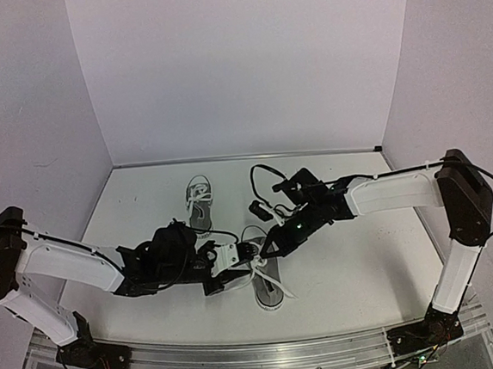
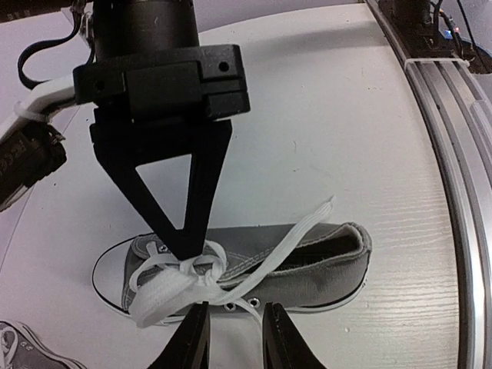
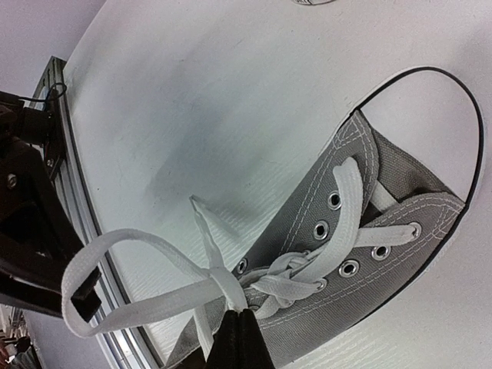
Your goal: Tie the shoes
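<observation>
One grey shoe (image 1: 269,288) with white laces lies at the front centre of the table. It also shows in the left wrist view (image 2: 307,269) and the right wrist view (image 3: 369,192). My right gripper (image 1: 262,250) (image 3: 242,314) is shut on a white lace (image 3: 223,284) just by the half-made knot, with a loose loop (image 3: 131,246) hanging off to the side. Its black fingers (image 2: 188,231) come down onto the knot. My left gripper (image 1: 238,259) (image 2: 235,310) is open beside the shoe's side, with the loop (image 2: 157,298) next to one finger. The second shoe (image 1: 199,199) stands farther back.
A black cable (image 1: 262,180) loops over the table behind the right gripper. An aluminium rail (image 1: 244,350) (image 2: 453,154) runs along the near table edge. White walls close in the back and both sides.
</observation>
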### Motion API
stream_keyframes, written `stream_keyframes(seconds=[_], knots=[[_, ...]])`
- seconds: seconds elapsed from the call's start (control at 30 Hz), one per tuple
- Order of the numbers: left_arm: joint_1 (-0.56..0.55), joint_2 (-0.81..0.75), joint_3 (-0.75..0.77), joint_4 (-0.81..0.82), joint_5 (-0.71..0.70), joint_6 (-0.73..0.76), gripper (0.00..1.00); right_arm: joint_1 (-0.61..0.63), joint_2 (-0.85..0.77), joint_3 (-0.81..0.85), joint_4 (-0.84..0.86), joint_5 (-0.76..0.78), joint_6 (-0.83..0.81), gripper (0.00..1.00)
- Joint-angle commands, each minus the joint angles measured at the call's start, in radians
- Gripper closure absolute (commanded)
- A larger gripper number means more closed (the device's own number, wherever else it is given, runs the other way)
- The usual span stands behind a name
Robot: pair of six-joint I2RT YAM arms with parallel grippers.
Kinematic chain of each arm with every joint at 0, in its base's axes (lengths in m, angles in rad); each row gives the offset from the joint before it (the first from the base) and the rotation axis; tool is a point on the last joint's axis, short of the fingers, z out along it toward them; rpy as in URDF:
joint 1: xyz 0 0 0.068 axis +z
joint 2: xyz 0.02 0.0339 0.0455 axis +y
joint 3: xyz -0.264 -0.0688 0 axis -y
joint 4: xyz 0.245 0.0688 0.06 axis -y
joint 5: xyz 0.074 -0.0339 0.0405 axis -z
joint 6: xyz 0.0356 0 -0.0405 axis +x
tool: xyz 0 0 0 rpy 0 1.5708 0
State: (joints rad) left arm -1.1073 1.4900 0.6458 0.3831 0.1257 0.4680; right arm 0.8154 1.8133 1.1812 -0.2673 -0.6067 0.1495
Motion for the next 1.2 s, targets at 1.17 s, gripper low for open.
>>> stream_keyframes(seconds=[1.17], knots=[[-0.026, 0.215, 0.267, -0.26, -0.176, 0.311, 0.85, 0.007, -0.026, -0.017, 0.052, -0.021, 0.018, 1.0]])
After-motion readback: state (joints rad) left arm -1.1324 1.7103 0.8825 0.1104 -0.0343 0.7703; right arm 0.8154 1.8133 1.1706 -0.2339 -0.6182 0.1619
